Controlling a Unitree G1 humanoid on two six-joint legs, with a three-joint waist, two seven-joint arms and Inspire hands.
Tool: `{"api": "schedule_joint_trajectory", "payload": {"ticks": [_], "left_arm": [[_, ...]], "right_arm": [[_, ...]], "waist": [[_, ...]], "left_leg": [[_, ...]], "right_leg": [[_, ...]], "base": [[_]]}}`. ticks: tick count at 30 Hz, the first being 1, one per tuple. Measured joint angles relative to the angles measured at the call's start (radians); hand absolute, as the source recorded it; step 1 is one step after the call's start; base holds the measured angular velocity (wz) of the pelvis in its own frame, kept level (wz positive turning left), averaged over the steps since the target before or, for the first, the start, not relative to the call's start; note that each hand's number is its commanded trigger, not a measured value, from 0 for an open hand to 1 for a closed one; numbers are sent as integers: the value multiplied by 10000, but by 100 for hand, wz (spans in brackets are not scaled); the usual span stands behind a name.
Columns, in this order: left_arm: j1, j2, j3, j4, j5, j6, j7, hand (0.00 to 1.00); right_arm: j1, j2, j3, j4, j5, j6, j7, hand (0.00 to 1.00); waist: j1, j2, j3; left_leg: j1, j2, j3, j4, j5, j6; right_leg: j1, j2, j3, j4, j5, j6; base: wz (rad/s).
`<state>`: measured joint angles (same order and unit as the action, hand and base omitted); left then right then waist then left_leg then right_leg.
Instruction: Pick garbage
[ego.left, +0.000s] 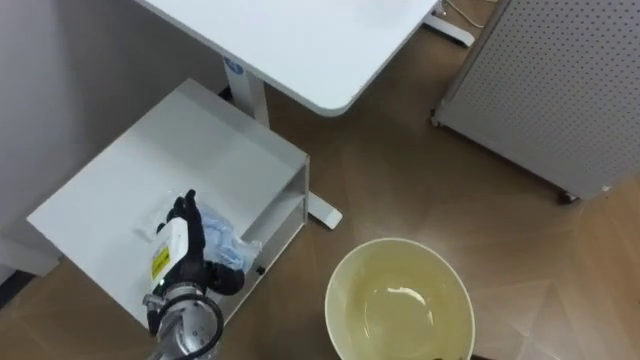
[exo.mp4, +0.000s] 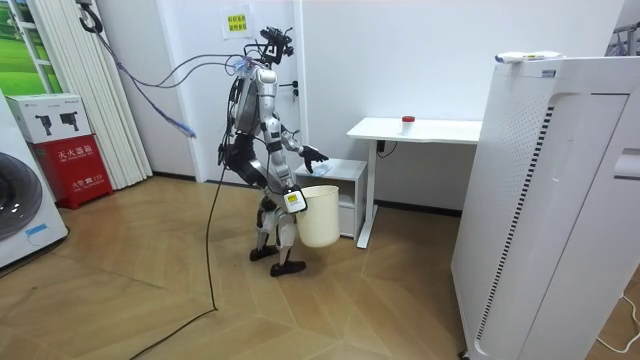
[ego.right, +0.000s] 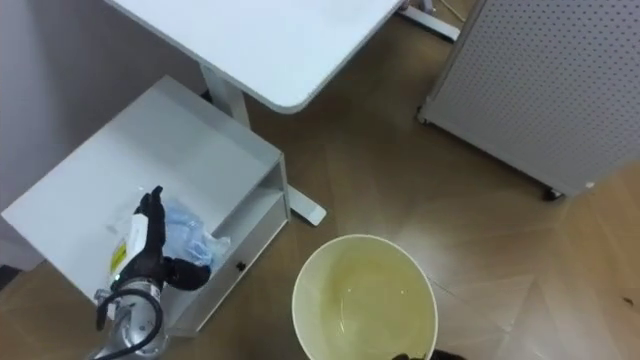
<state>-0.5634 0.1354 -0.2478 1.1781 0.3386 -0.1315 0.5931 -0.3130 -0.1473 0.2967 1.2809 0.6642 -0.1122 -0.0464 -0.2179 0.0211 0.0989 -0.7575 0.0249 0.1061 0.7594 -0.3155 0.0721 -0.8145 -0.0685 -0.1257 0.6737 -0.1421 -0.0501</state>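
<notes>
Lower left of the frame: left hand (ego.left: 183, 240) over the white cabinet surface (ego.left: 110, 190), fingers straight, thumb spread wide, crumpled pale-blue garbage (ego.left: 228, 245) just beside. Lower centre: cream bucket (ego.left: 400, 300). Right hand (exo.mp4: 293, 200) at its rim, fingers impossible to tell.

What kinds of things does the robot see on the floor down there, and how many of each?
Desk: 1
Low cabinet: 1
Bucket: 1
Crumpled garbage: 1
Panel with holes: 1
Total: 5
</notes>
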Motion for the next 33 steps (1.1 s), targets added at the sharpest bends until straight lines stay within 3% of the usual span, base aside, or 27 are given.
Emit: {"api": "schedule_joint_trajectory", "payload": {"ticks": [4,5,6,8,12,19,28,33], "left_arm": [[-184,-23,-317,581,79,6,-170,0],[-202,-26,-324,626,82,4,-172,11],[-275,-18,-400,756,107,4,-173,29],[-425,13,-497,1034,240,7,-168,100],[-662,243,-510,1080,430,71,147,100],[-1061,843,-737,1108,712,614,96,100],[-1062,801,-706,1194,1801,1277,-188,100],[-789,814,-715,1166,2165,1281,-378,100]], "right_arm": [[-35,76,116,-25,402,-30,137,100],[-36,84,156,-25,444,-32,144,100],[-36,92,248,-30,580,-30,153,100],[-40,102,369,-84,740,-26,153,100],[-47,89,370,-276,750,26,143,100],[-67,74,368,-416,759,191,37,100],[-78,110,351,-438,842,384,-80,100],[-96,172,350,-380,1227,412,-88,100]], "waist": [[-224,-54,22],[-239,-58,24],[-244,-58,24],[-241,-59,25],[-215,-58,23],[-223,-40,12],[-195,-49,-21],[-167,-37,-103]], "left_leg": [[-279,59,-23,222,-65,-97],[-295,83,-19,239,-77,-108],[-330,138,-7,273,-95,-129],[-395,208,-2,320,-123,-163],[-648,319,3,389,-129,-202],[-664,344,40,353,-96,-258],[-529,311,110,216,-79,-272],[-500,314,90,84,-27,-327]], "right_leg": [[-307,42,-5,262,-105,-90],[-316,55,-13,266,-111,-101],[-338,102,-13,258,-106,-116],[-388,165,-14,243,-91,-153],[-604,251,-50,198,-44,-233],[-678,283,-16,213,-9,-293],[-613,263,39,182,-5,-287],[-587,273,3,74,15,-329]], "base": [[1],[-7],[-8],[-8],[-3],[-1],[0],[0]]}}
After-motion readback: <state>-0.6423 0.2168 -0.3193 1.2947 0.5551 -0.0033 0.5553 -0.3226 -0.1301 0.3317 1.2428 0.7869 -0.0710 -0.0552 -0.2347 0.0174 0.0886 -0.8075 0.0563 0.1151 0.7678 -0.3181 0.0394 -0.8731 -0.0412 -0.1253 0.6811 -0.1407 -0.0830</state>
